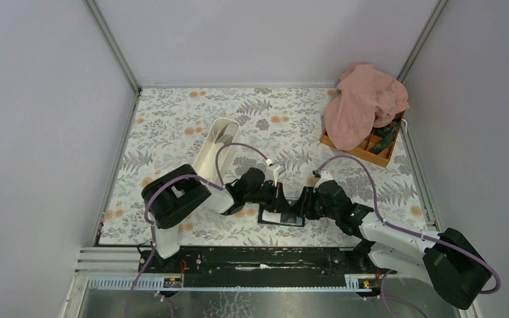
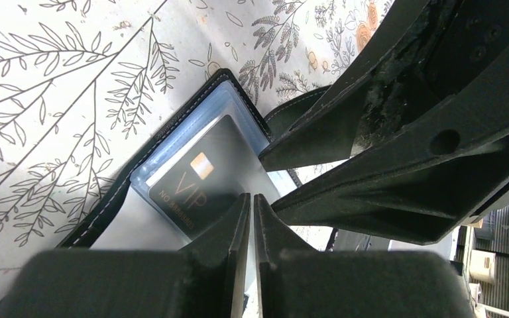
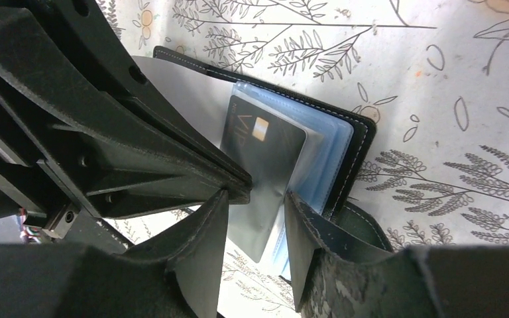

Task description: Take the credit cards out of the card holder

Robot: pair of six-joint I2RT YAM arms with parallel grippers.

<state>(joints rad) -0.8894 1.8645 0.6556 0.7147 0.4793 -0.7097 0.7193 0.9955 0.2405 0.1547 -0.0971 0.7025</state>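
Note:
The card holder [image 1: 282, 217] lies open on the leaf-patterned table, its black stitched cover [image 3: 364, 146] under a fan of clear bluish sleeves [image 3: 331, 159]. A black card [image 2: 199, 182] with a gold chip and "VIP" lettering sits inside a raised sleeve [image 3: 265, 218]. My left gripper [image 2: 252, 202] is pinched almost fully together on that sleeve's edge. My right gripper [image 3: 255, 205] comes in from the other side. It is open, and its fingers straddle the sleeve's lower edge without squeezing it. In the top view both grippers [image 1: 278, 197] [image 1: 303, 205] meet over the holder.
A long white tray [image 1: 215, 151] stands at the back left of the holder. An orange compartment box [image 1: 374, 149] sits at the back right, partly under a pink cloth [image 1: 364, 99]. Grey walls close in the table on three sides.

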